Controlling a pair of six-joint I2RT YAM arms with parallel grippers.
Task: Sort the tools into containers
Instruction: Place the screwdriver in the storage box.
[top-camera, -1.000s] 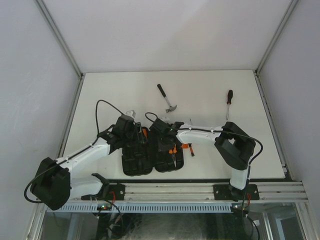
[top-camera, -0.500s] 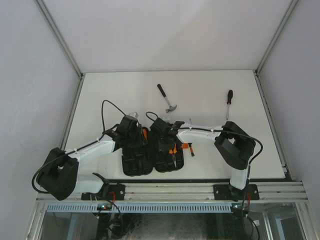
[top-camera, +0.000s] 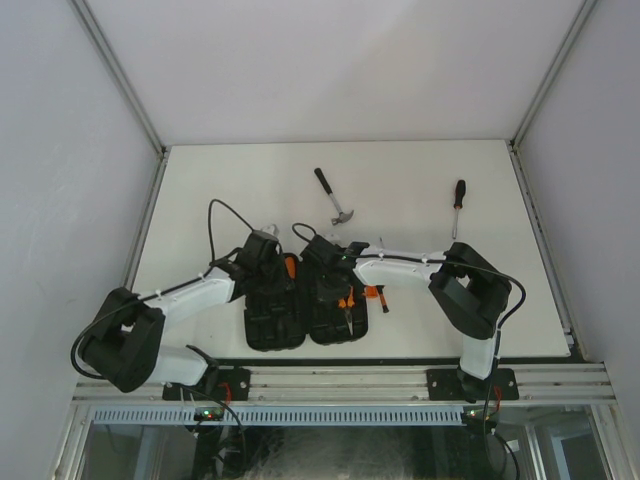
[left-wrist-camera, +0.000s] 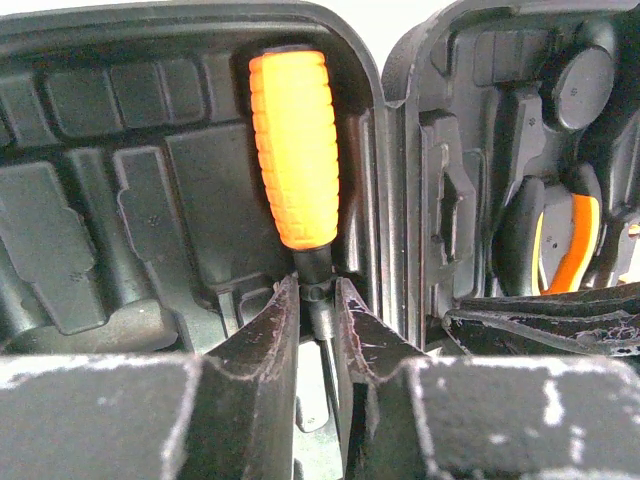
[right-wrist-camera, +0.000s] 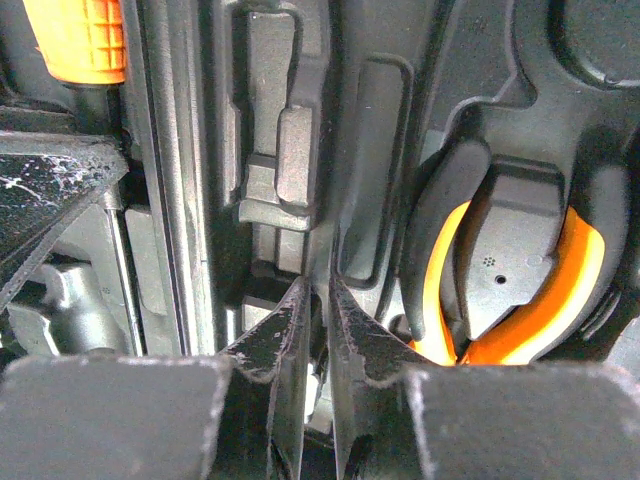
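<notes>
**Both Grippers Down Inside Open Tool Case**

Top view: black tool case (top-camera: 272, 330) open flat at lower centre of the white bench (top-camera: 220, 190). The left gripper (top-camera: 276, 266) and right gripper (top-camera: 322, 270) both down on its upper end. Loose on the bench above centre, claw hammer (top-camera: 336, 201). Well apart at upper right, long black-handled screwdriver (top-camera: 457, 206). Just beside the case's right edge, small orange-and-black tool (top-camera: 375, 295), too small to name.

Left wrist view: left gripper drawn narrow onto the black neck of an orange-handled screwdriver (left-wrist-camera: 295, 150). Handle upright in frame, lying in a slot at the right side of the case's left half, next to the hinge.

Right wrist view: right gripper pinched narrow on a thin moulded rib of the case's right half. Just right of it, orange-handled pliers (right-wrist-camera: 530, 310) seated in a slot at right of frame.
</notes>
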